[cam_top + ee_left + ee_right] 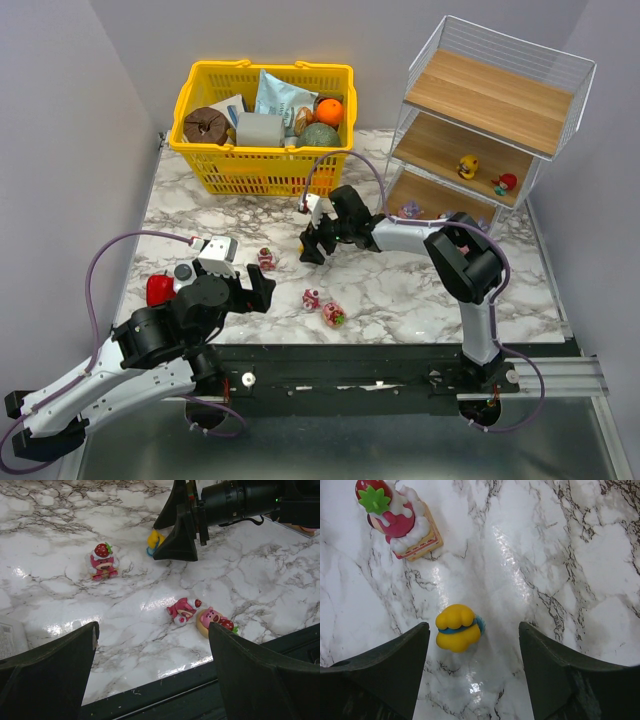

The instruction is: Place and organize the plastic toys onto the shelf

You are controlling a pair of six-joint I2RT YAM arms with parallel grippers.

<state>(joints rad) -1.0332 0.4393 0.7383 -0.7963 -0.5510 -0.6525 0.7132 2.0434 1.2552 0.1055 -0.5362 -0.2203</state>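
Right gripper (pixel 471 629) hangs low over the marble tabletop (pixel 420 290) with its jaws spread wide. A yellow figurine (pixel 459 628) stands on the marble between the two dark fingers (pixel 395 670), and neither finger visibly touches it. Just beyond it lies a strawberry-topped cake toy (pixel 400 522), well in front of the yellow basket (pixel 265 165). That basket sits at the far left and is packed with groceries.

Left gripper (pixel 152 630) is held above the near left part of the table, its jaws fully apart and holding nothing. Its camera looks across three loose pink toys. One is a bear with a strawberry hat (pixel 102 562), standing upright. The second is a pink figurine lying on its side (pixel 184 611). The third is a round pink bear piece (pixel 215 620), touching the second toy near the table's front edge.

At the far right stands the shelf (pixel 490 100), a white wire rack with three wooden boards. A yellow duck (pixel 467 166) and a red toy (pixel 505 183) sit on its middle board. A purple toy (pixel 410 210) rests at the lowest tier. A red pepper-like object (pixel 158 290) lies at the near left, beside the left arm.
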